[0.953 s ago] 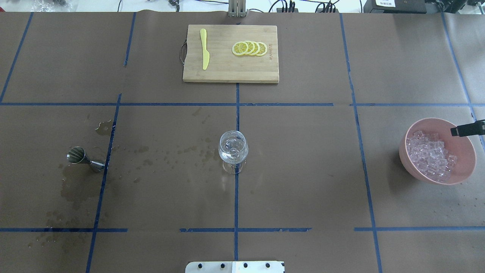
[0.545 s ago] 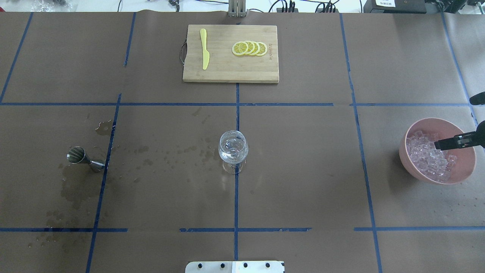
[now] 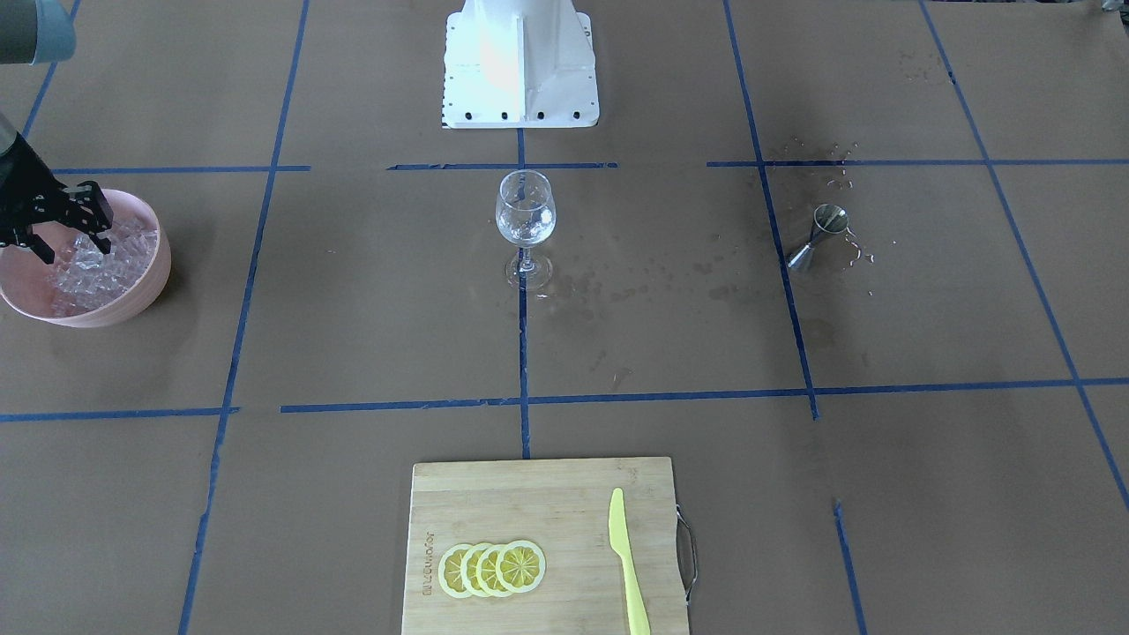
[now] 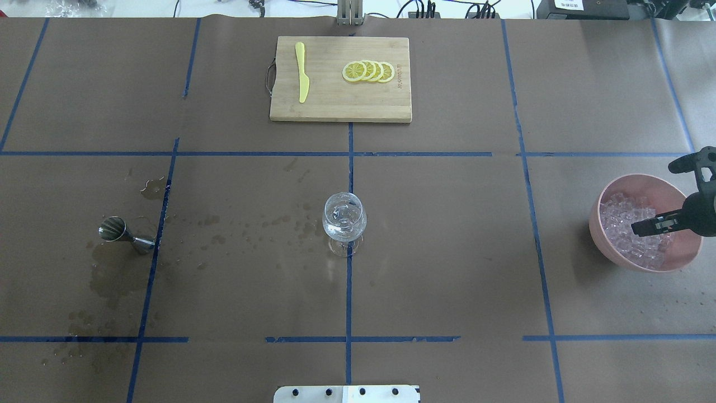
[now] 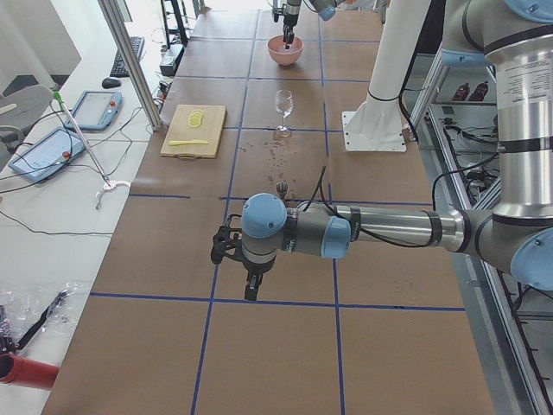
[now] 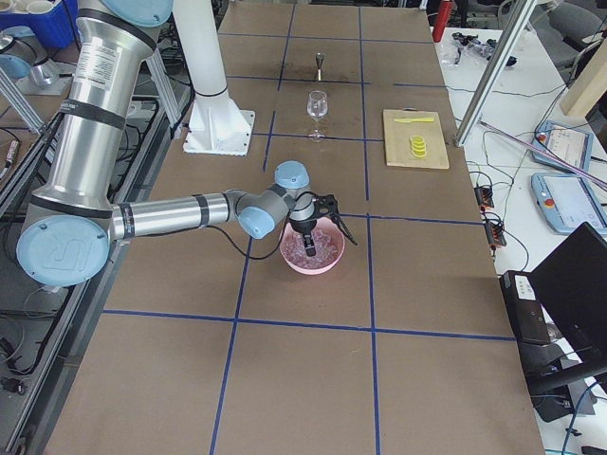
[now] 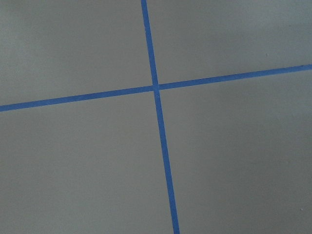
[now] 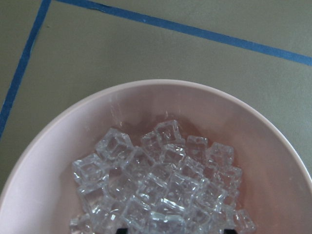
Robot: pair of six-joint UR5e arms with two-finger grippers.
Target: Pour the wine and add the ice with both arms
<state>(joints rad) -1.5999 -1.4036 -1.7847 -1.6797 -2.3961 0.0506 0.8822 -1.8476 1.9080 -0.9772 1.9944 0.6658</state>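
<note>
The ice (image 4: 623, 221) is heaped in a pink bowl (image 4: 618, 183) at the table's right side, and fills the lower middle of the right wrist view (image 8: 161, 190). My right gripper (image 4: 653, 197) hangs open over that bowl. Both fingers are down over the cubes. Nothing is between them. A stemmed wine glass (image 4: 344, 221) stands at the table's middle with something clear inside. No wine bottle is in view. My left gripper (image 5: 235, 272) shows only in the exterior left view, high over bare table, and I cannot tell its state.
A steel jigger (image 4: 117, 232) sits left of the glass among wet stains. At the far edge a bamboo cutting board (image 4: 324, 109) carries a yellow knife (image 4: 302, 73) and lemon slices (image 4: 369, 71). The white pedestal (image 3: 520, 62) stands at the near edge.
My right gripper has come in from the right edge, moving over the bowl and down toward the ice. The glass and jigger have not moved.
</note>
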